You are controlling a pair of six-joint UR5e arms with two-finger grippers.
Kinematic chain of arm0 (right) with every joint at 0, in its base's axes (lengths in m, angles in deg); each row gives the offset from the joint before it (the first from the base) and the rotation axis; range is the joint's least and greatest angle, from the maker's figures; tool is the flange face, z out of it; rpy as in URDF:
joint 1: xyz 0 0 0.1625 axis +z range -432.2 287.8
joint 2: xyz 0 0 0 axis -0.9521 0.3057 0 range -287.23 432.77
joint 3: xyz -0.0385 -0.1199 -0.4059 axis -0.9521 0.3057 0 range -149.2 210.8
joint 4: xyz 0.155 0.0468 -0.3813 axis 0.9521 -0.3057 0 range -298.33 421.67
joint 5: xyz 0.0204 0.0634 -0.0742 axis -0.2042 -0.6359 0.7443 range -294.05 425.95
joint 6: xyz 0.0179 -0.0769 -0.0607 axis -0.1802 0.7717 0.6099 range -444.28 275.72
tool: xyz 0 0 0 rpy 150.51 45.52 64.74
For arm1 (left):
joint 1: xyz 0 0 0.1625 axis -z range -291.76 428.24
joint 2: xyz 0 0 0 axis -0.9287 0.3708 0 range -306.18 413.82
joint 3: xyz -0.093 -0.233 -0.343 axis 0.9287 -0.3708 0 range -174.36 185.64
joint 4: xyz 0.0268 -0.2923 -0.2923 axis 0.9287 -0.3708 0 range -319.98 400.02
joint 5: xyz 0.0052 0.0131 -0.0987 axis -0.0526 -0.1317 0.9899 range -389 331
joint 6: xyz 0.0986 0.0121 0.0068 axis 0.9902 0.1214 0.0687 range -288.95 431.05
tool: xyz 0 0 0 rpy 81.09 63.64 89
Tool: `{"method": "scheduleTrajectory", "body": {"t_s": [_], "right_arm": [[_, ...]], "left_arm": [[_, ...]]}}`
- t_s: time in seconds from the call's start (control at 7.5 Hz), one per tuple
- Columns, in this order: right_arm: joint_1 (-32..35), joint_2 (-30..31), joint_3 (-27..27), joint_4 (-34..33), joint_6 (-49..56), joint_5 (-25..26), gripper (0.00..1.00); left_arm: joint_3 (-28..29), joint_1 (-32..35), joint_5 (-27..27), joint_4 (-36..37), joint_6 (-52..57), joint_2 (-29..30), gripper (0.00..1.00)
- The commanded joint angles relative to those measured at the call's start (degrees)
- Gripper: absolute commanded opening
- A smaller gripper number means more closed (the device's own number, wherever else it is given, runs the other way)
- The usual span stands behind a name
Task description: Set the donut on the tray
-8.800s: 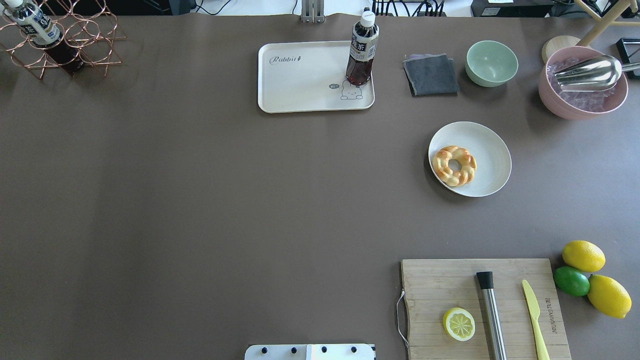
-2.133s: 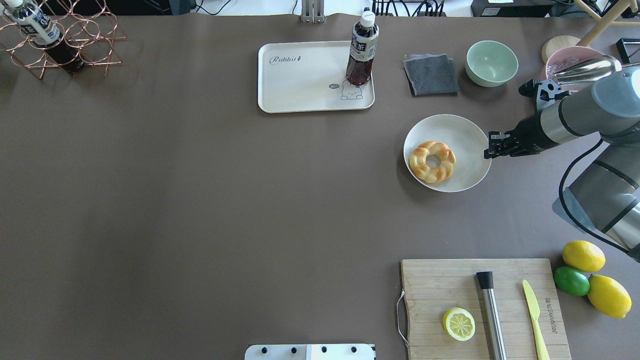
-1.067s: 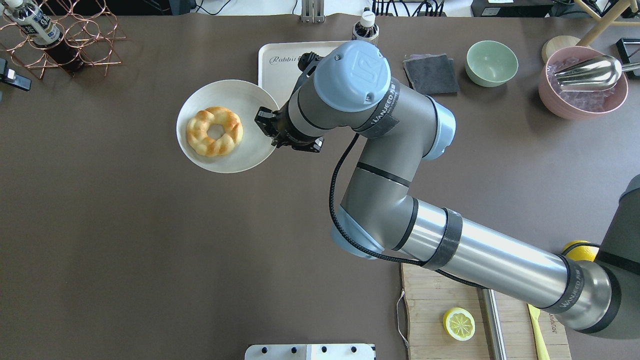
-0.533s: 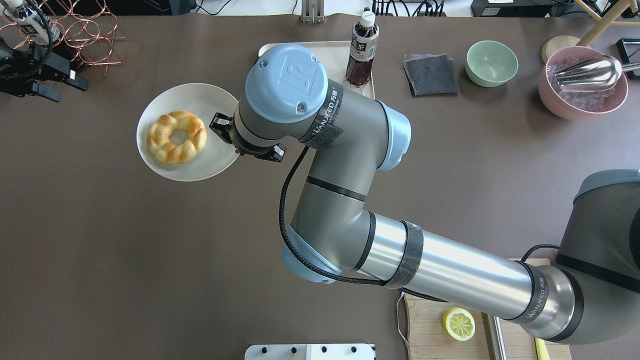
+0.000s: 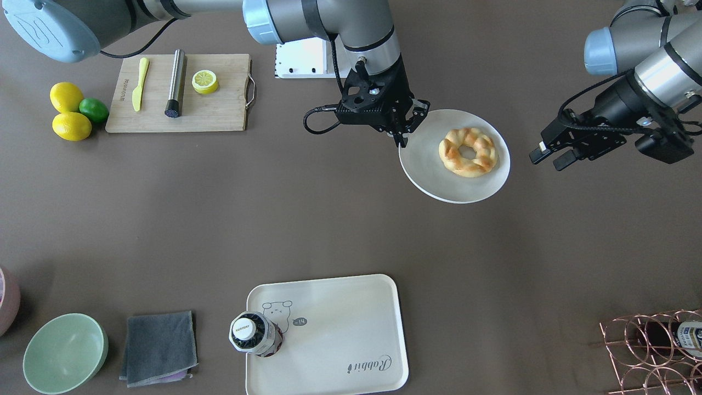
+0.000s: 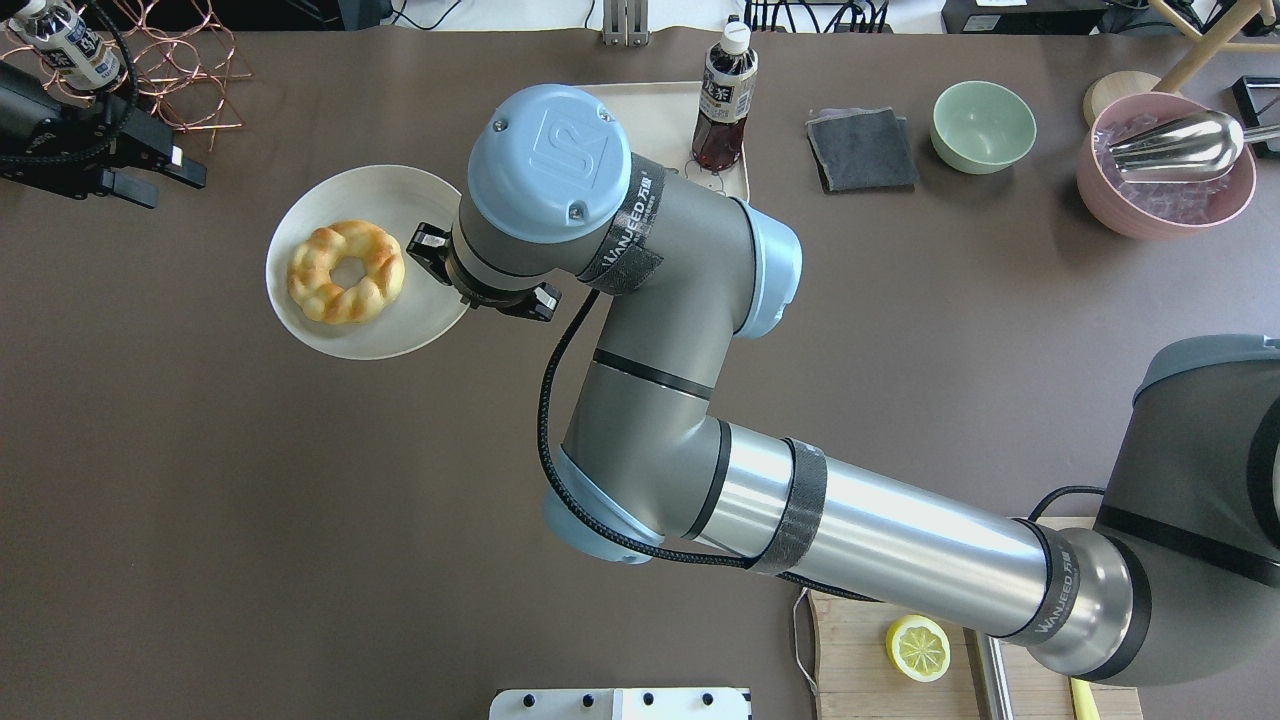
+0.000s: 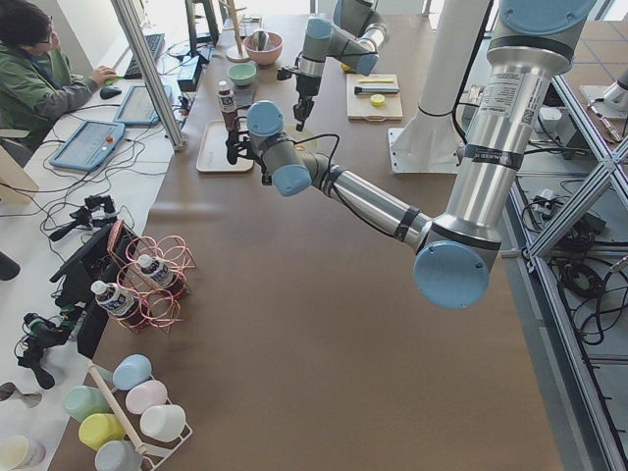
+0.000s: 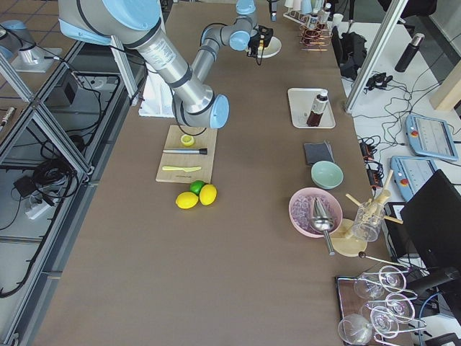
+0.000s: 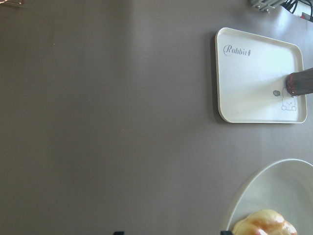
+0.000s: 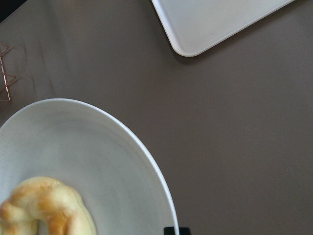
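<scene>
The donut (image 6: 346, 272) is a golden braided ring lying on a round off-white plate (image 6: 400, 200). My right gripper (image 6: 425, 248) is shut on the plate's rim and holds it above the table, left of centre. The front view shows the donut (image 5: 468, 152), the plate (image 5: 439, 181) and the right gripper (image 5: 405, 136). My left gripper (image 6: 165, 182) is open and empty, just left of the plate; it also shows in the front view (image 5: 550, 159). The cream tray (image 5: 340, 329) lies at the far side, mostly hidden under my right arm in the overhead view (image 6: 670, 120).
A tea bottle (image 5: 252, 332) stands on the tray's bear corner. A copper wire rack (image 6: 170, 70) with bottles is at the far left. A grey cloth (image 5: 159, 345), green bowl (image 5: 64, 354), pink bowl (image 6: 1165, 165) and cutting board (image 5: 181, 93) with a lemon half (image 5: 204, 81) lie on the right.
My right arm lifted the plate with the donut from the table's right side and carried it left past the tray. My left gripper came in toward the plate.
</scene>
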Motion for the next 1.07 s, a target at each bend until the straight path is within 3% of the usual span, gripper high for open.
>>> {"method": "scheduleTrajectory", "body": {"t_s": [0.0, 0.93], "right_arm": [[-0.04, -2.7, 2.63, -1.34, 0.0, 0.04, 0.0], [0.75, -3.85, 3.87, -1.25, 0.09, 0.04, 0.0]], "left_arm": [[-1.24, -3.2, -2.37, -0.04, -2.6, 0.43, 0.58], [-1.24, -4.43, -2.46, -0.04, -2.51, -0.1, 0.32]]}}
